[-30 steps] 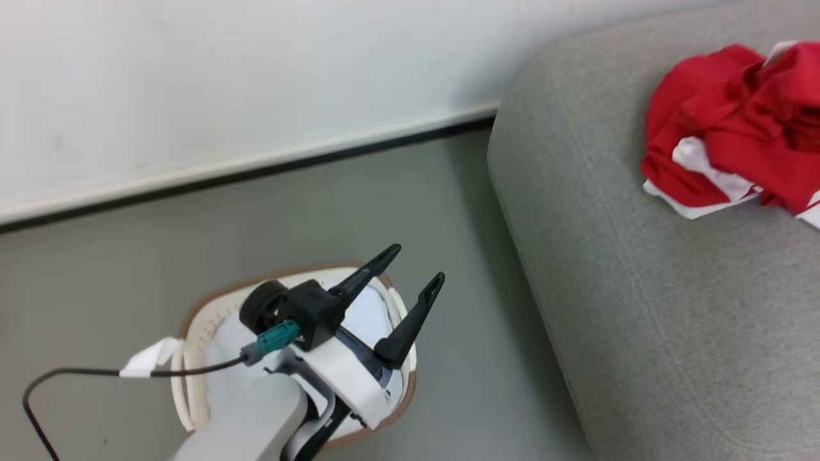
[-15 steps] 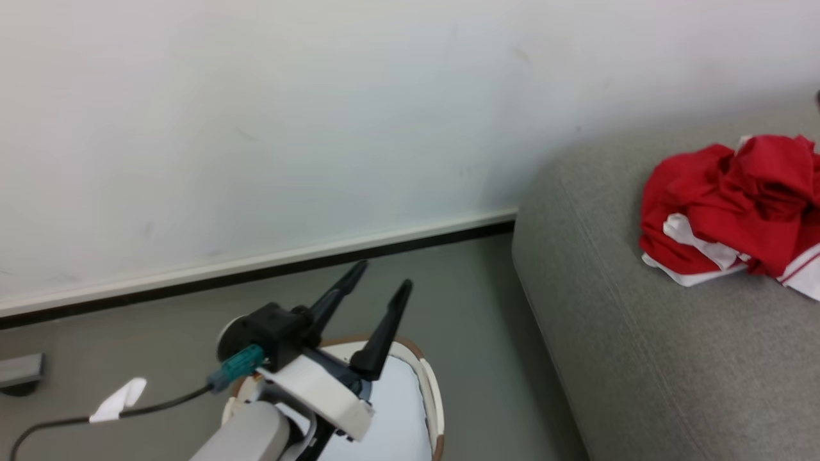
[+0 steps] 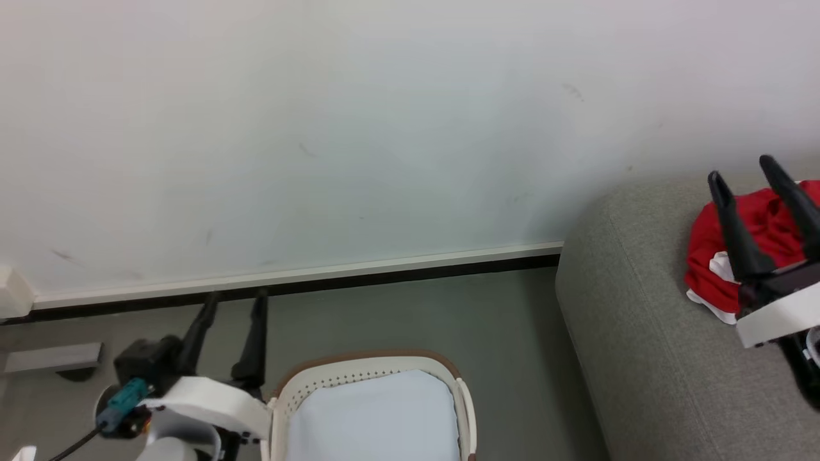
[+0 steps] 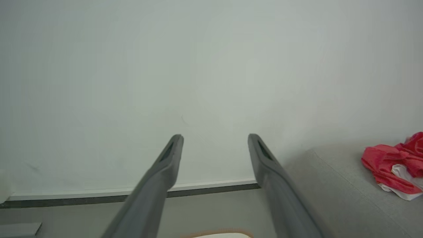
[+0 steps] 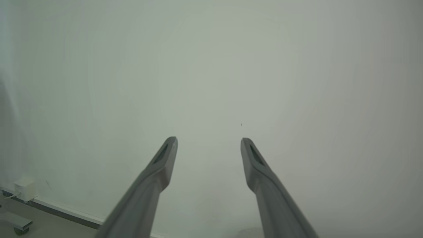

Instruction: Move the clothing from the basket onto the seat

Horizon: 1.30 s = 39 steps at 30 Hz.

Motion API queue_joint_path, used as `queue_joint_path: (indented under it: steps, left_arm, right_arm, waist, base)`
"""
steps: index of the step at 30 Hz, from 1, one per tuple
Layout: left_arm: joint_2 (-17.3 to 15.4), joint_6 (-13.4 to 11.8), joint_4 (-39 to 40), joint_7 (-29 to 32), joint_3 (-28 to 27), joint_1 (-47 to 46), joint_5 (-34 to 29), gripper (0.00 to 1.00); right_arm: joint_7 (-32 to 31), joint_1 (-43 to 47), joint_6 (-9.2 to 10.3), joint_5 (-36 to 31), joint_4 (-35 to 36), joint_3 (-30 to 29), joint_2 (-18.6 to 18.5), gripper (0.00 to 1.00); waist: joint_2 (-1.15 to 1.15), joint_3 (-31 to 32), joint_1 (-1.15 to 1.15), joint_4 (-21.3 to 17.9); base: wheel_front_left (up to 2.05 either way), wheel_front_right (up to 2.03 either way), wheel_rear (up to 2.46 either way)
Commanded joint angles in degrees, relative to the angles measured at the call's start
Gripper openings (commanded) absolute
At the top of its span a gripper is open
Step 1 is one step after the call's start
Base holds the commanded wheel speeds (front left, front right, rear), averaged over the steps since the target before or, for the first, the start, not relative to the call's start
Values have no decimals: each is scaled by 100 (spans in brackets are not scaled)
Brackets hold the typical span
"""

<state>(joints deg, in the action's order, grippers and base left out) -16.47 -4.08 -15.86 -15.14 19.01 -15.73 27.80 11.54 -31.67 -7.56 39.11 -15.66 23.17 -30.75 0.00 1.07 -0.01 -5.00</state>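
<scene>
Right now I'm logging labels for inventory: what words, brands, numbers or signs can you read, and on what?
None can be read.
The crumpled red and white clothing on the grey woven-fabric sofa shows no emblem or print from here; the cream perforated plastic basket, its plain white liner and the white wall bear no lettering.

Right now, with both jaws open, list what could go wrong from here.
The clothing lies near the rounded end of the seat; a nudge might slide it off. The open right jaws stand in front of that pile in the head view and could snag it when swinging. The basket is cut off at the picture's bottom edge; a piece may lie in the hidden part.
</scene>
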Motion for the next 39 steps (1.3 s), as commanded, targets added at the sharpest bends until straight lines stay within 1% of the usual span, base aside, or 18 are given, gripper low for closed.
queue_joint_path:
  steps: [1, 3, 4, 5, 8, 10, 14, 18, 21, 24, 30, 39]
  left_arm:
    - [53, -51, -44, 0, -244, 217, 48, 100]
    - [73, -50, -25, 1, -489, 343, -60, 100]
    - [73, -50, -25, 1, -489, 343, -60, 100]
    - [100, -47, -12, 0, -607, 406, -122, 100]
    - [264, -17, -2, 1, -912, 629, -310, 100]
    - [388, 52, -39, 0, -1107, 757, -419, 100]
    - [603, 214, -157, 1, -1433, 966, -646, 100]
    - [777, 299, -85, 1, -1774, 1200, -1038, 100]
    - [911, 423, -17, 0, -1960, 1344, -1314, 100]
    - [1016, 567, -29, 1, -2091, 1448, -1562, 100]
    - [1162, 799, -136, 0, -2317, 1413, -1805, 100]
    - [1290, 953, -205, 1, -2489, 1309, -1979, 100]
  right_arm:
    - [133, 364, 15, -253, 37, -186, 217, 100]
    - [228, 706, 15, -390, 76, -363, 536, 100]
    - [228, 706, 15, -390, 76, -363, 536, 100]
    - [274, 871, 15, -479, 90, -455, 672, 100]
    - [337, 1415, 15, -669, 109, -706, 1119, 100]
    - [368, 1769, 15, -831, 130, -848, 1388, 100]
    - [362, 2358, 15, -1231, 389, -1155, 1924, 100]
    - [365, 2694, 15, -1651, 716, -1304, 2280, 100]
    - [365, 2901, 15, -1854, 838, -1339, 2438, 100]
    - [366, 3005, 16, -2029, 862, -1366, 2512, 100]
    - [366, 3045, 16, -2105, 732, -1529, 2620, 100]
    - [367, 2952, 16, -2091, 608, -1523, 2640, 100]
  waist:
    - [0, 12, 1, 76]
    - [0, 17, 1, 136]
    - [0, 17, 1, 136]
    - [0, 23, 1, 167]
    - [0, 94, 1, 264]
    - [0, 134, 1, 325]
    - [0, 178, 1, 392]
    - [0, 201, 1, 390]
    - [0, 188, 1, 389]
    - [0, 162, 1, 403]
    - [0, 114, 1, 383]
    - [0, 119, 1, 342]
  base:
    - [0, 0, 0]
    - [0, 0, 0]
    - [0, 0, 0]
    - [0, 0, 0]
    - [0, 0, 0]
    - [0, 0, 0]
    - [0, 0, 0]
    - [0, 0, 0]
    - [0, 0, 0]
    - [0, 0, 0]
    - [0, 0, 0]
    - [0, 0, 0]
